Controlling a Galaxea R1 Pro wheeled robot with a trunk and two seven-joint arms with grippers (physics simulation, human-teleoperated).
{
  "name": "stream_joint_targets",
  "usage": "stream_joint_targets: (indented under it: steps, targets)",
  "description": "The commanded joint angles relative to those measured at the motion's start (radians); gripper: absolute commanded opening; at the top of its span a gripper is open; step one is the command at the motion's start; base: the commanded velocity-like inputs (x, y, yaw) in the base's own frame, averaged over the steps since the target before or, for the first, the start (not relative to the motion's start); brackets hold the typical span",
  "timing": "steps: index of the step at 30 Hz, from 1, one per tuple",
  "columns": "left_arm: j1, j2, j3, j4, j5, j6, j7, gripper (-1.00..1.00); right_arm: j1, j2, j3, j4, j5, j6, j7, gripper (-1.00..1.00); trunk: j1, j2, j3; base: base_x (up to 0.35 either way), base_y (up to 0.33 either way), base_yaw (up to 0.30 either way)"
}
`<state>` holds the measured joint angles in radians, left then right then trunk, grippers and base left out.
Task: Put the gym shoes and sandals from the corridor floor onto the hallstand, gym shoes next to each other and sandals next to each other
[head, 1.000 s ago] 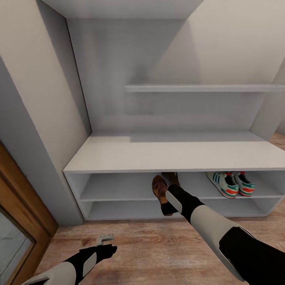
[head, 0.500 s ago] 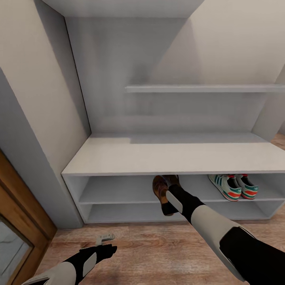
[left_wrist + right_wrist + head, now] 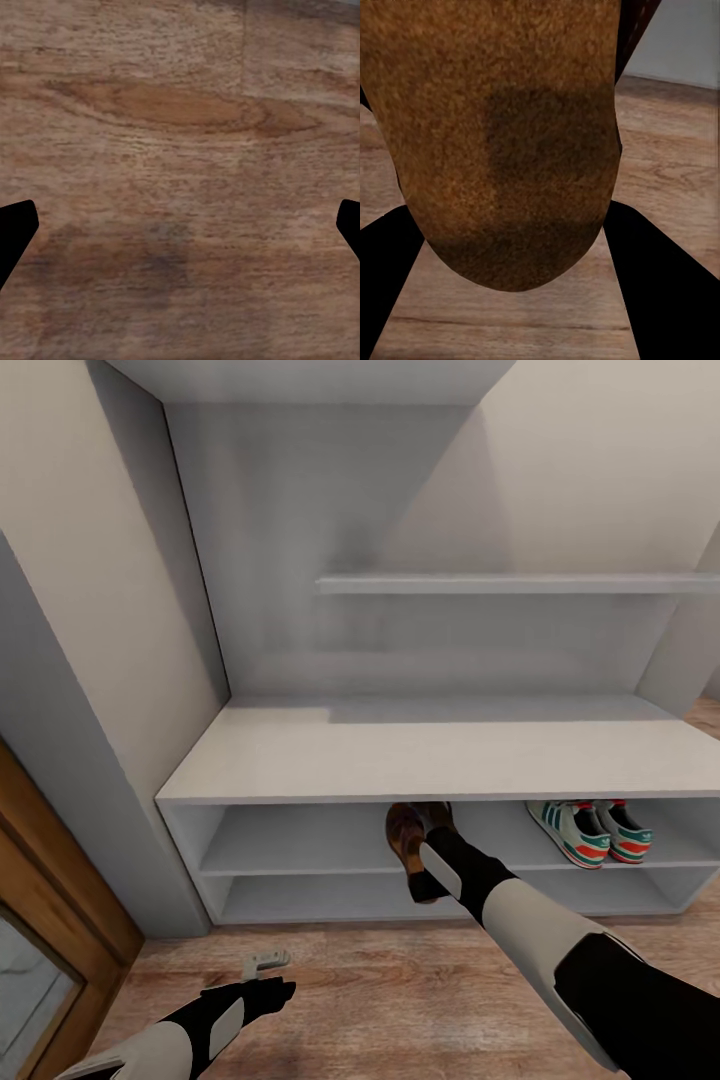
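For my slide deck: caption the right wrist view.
Right gripper fingers flank a brown sandal above the wood-plank floor.

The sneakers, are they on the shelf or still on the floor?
On the shelf. The two gym shoes sit side by side in the upper open compartment of the hallstand, above the corridor floor.

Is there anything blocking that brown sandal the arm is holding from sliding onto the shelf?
Nothing visible blocks it. The sandal in the right gripper sits at the hallstand upper shelf beside the other sandal; the gym shoes stand well aside.
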<state>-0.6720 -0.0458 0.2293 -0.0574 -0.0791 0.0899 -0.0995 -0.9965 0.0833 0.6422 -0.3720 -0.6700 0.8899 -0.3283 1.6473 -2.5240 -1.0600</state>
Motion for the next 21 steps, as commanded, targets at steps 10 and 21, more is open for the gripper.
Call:
stream_joint_targets:
  steps: [10, 21]
  targets:
    - [0.0, 0.0, 0.008, -0.002, -0.009, 0.007, -0.003, 1.0, -0.001, 0.0, 0.01, 0.057, -0.012, -0.01, -0.006, -1.0, 0.0, 0.0, -0.001, 0.0, 0.0, 0.0]
    - [0.0, 0.0, 0.008, -0.002, -0.008, 0.007, -0.003, 1.0, 0.003, 0.0, 0.011, 0.082, -0.013, -0.012, -0.005, -1.0, 0.0, 0.0, -0.001, 0.0, 0.0, 0.0]
